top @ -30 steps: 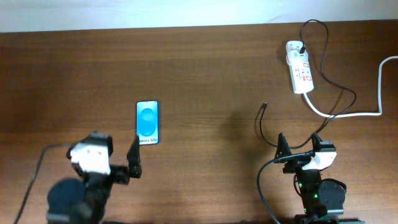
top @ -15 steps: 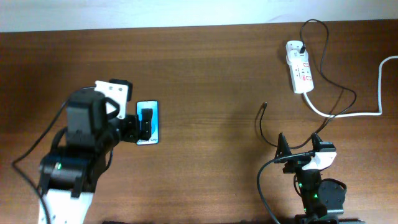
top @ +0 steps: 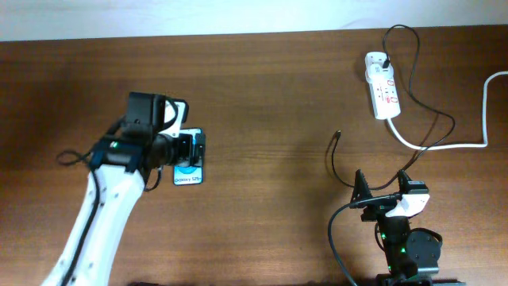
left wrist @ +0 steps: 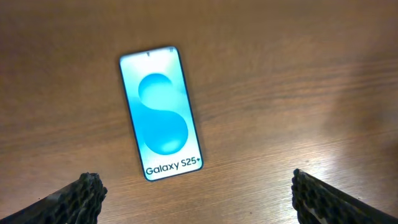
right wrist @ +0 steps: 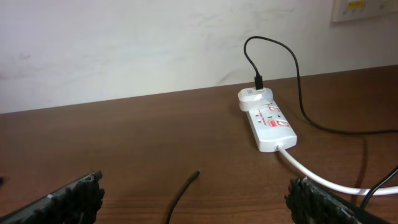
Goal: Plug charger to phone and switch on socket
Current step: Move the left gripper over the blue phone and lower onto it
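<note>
My left gripper (top: pixel 193 149) hangs over the slim black-edged phone with the bright blue screen (top: pixel 189 175). Its two black fingers (left wrist: pixel 84 198) stand wide apart, and nothing is between them. The phone lies flat, screen up, on the brown wooden table (top: pixel 262 87). It is left of the middle and away from every edge. The short end with the black words points to the near edge.

My right gripper (top: pixel 382 187) sits low on the right side, close to the near edge. Its fingers (right wrist: pixel 68 202) are wide apart too, and they hold nothing.

The thin black charger cable (top: pixel 331 151) lies on the table just in front of my right gripper. Its small tip rests loose on the wood, right of the middle and well apart from the phone. The cable's other end goes into a small white block (right wrist: pixel 252 96) at the far end of the long white socket strip with red marks (top: pixel 382 95). That strip lies by the far edge, near the far right corner. A thick white cord (top: pixel 444 146) comes out of the strip's near end and runs to the right edge.
</note>
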